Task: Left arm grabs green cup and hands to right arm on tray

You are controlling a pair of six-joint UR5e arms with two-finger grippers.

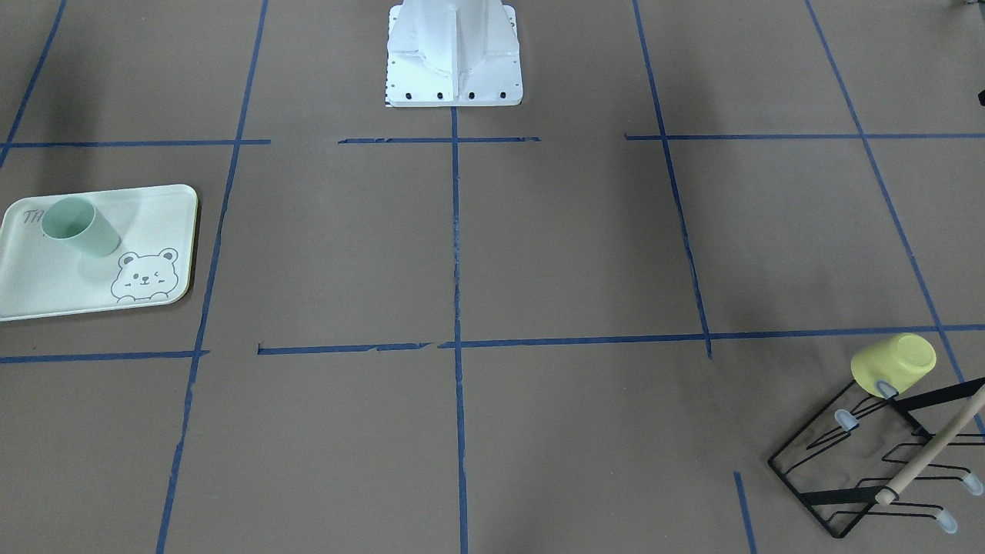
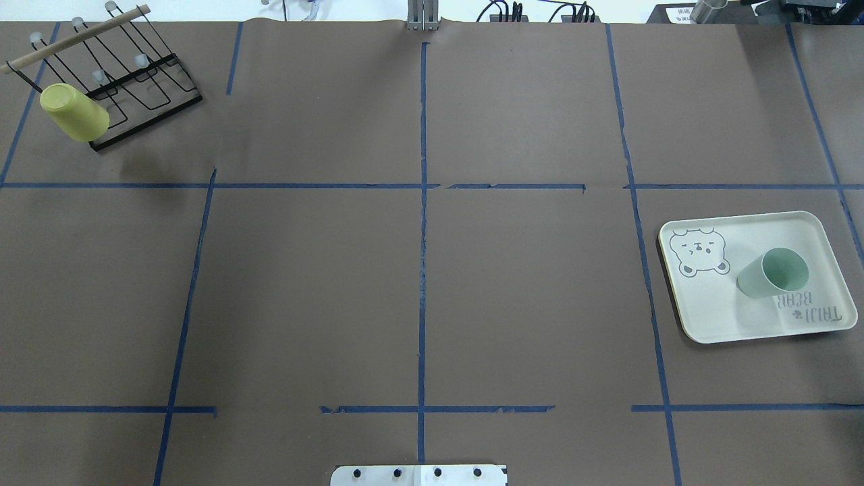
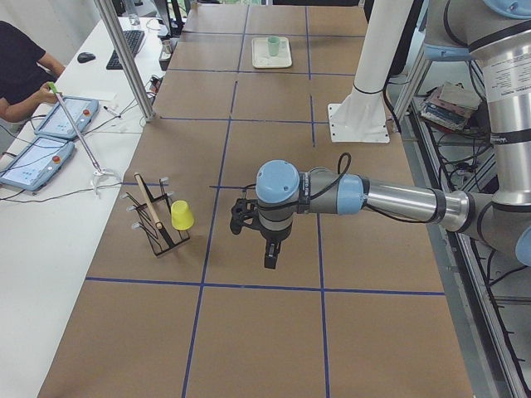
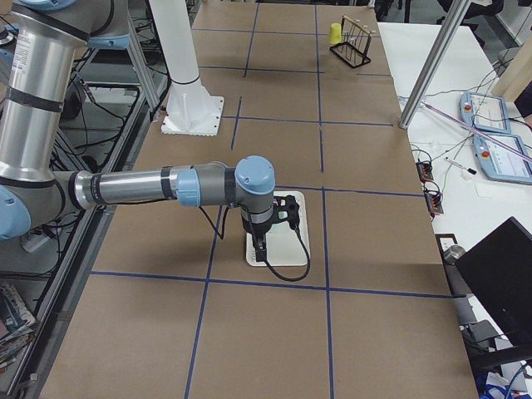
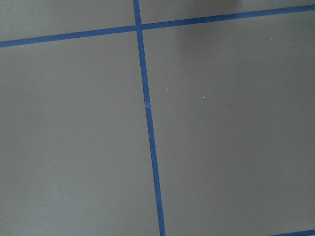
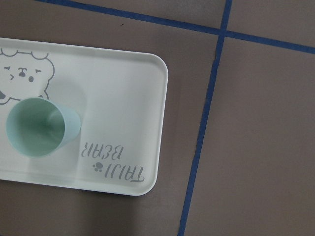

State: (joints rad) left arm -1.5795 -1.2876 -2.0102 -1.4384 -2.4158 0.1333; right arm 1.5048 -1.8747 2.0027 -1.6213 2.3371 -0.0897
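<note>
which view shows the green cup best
The right wrist-mounted view: the green cup sits close up, upright on the tray. Overhead and front-facing show it smaller; exterior left, tiny; in exterior right the right arm blocks it; left wrist misses it.

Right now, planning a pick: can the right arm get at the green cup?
Probably yes: the right arm hangs over the tray, where the green cup stands upright and uncovered.
</note>
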